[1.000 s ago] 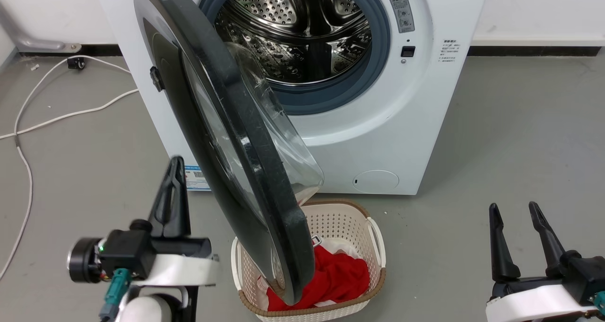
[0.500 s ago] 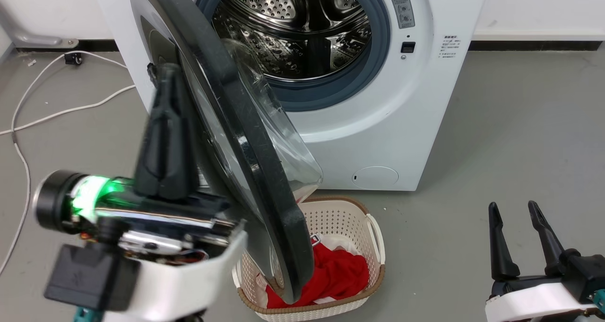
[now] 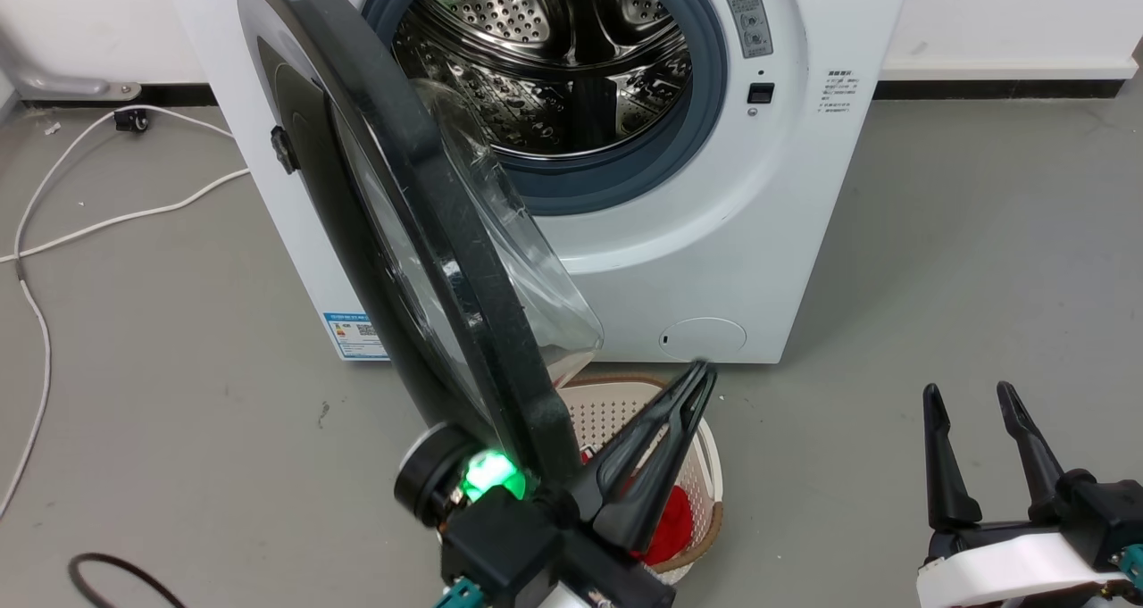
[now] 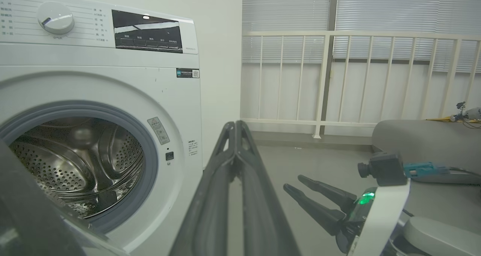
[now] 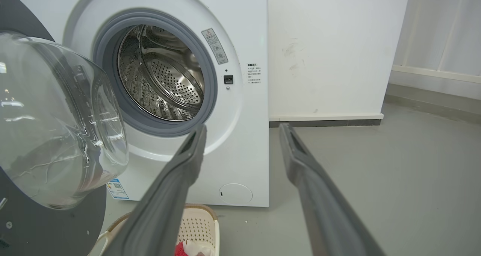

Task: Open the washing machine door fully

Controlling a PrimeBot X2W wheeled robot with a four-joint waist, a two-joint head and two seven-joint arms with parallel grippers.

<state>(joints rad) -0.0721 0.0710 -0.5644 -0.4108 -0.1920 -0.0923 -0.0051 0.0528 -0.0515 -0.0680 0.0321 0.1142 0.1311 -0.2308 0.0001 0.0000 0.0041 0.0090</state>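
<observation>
Door point(image 3: 357, 224) stands approx half open, edge-on to head cam. It pivots on robot's left side, free edge out over basket point(image 3: 710, 452). L gripper point(image 3: 698, 380) sits just beside door's inner side near that free edge, fingers pressed together, holding nothing; can't tell if it touches door. R gripper point(image 3: 967, 392) is well apart, fingers spread, empty. Door looks stiff & fairly heavy and prob swings only. Frame point(image 3: 442, 233) is glossy, prob slippery; glass bowl point(image 5: 56, 117) likely fragile. Best push on frame near free edge, not glass.
</observation>
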